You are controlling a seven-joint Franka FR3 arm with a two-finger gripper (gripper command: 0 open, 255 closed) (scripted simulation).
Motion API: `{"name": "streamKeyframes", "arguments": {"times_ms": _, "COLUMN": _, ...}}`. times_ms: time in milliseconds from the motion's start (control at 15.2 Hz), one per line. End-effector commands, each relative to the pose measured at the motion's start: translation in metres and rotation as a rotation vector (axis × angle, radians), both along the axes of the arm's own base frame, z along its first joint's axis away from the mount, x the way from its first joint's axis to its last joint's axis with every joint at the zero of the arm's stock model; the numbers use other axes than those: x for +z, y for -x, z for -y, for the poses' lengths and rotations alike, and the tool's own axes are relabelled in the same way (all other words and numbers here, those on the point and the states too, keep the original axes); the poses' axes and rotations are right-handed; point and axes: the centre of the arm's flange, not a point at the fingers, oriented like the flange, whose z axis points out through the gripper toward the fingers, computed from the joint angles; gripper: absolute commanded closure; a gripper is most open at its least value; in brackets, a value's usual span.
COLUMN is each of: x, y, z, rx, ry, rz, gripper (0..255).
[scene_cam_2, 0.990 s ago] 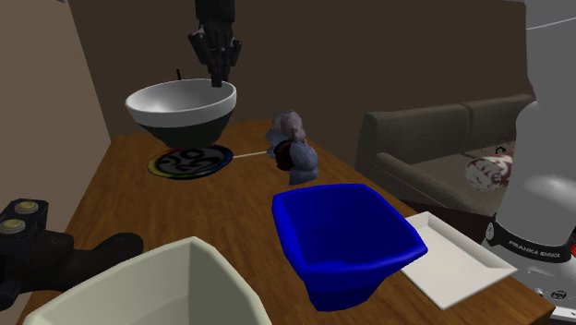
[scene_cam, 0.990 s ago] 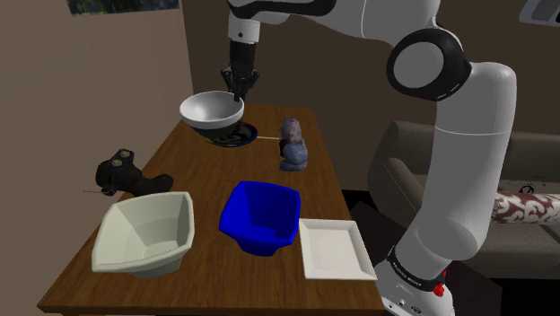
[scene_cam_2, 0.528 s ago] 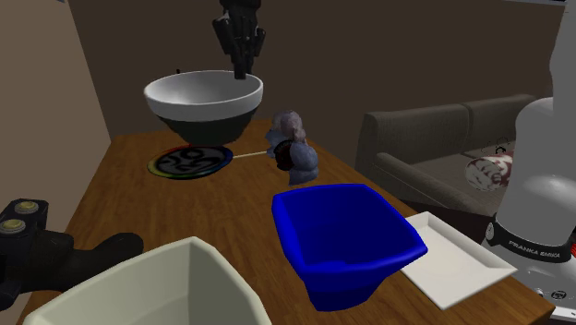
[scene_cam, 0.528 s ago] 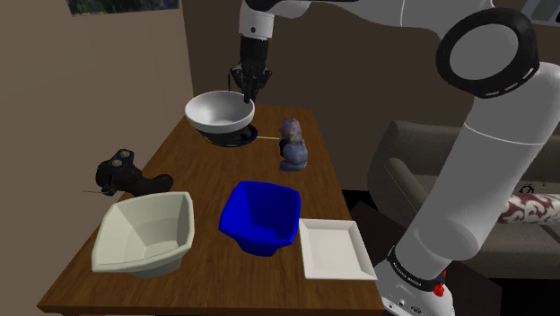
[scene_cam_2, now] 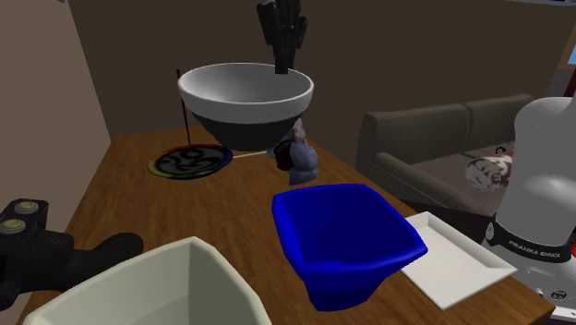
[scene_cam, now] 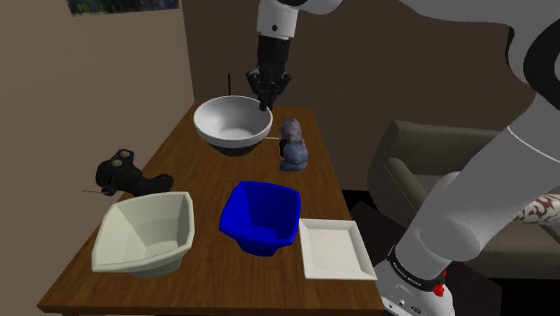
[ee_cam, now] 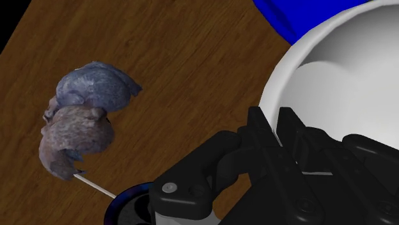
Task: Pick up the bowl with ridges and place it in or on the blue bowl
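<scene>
Carries the round bowl (scene_cam_2: 246, 92), white inside and dark outside, clear of the table (scene_cam_2: 120, 194), above and just right of the patterned plate (scene_cam_2: 189, 162). Expect a rigid, fairly light, smooth and breakable shell; take by the rim wall, as here, and move gently to avoid swing or slip from a one-sided pinch. Grips that rim with the jaws, one finger inside, one outside, toward the grey-blue figurine (scene_cam_2: 303, 164). Points straight down from a high wrist. Has yet to reach the empty blue bowl (scene_cam_2: 346, 240), lower right
</scene>
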Motion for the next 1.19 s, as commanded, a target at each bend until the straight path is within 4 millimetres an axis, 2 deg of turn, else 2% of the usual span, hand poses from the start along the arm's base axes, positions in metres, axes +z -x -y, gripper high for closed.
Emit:
{"name": "streamKeyframes", "arguments": {"times_ms": 0, "x": 0.004, "y": 0.026, "z": -0.005, "rx": 0.0, "ry": 0.0, "rz": 0.001, "gripper": 255}}
{"name": "streamKeyframes", "arguments": {"times_ms": 660, "x": 0.025, "y": 0.154, "z": -0.033, "rx": 0.0, "ry": 0.0, "rz": 0.001, "gripper": 255}}
{"name": "streamKeyframes", "arguments": {"times_ms": 726, "x": 0.025, "y": 0.156, "z": -0.033, "rx": 0.0, "ry": 0.0, "rz": 0.001, "gripper": 255}}
{"name": "streamKeyframes", "arguments": {"times_ms": 1122, "x": -0.007, "y": 0.156, "z": -0.033, "rx": 0.0, "ry": 0.0, "rz": 0.001, "gripper": 255}}
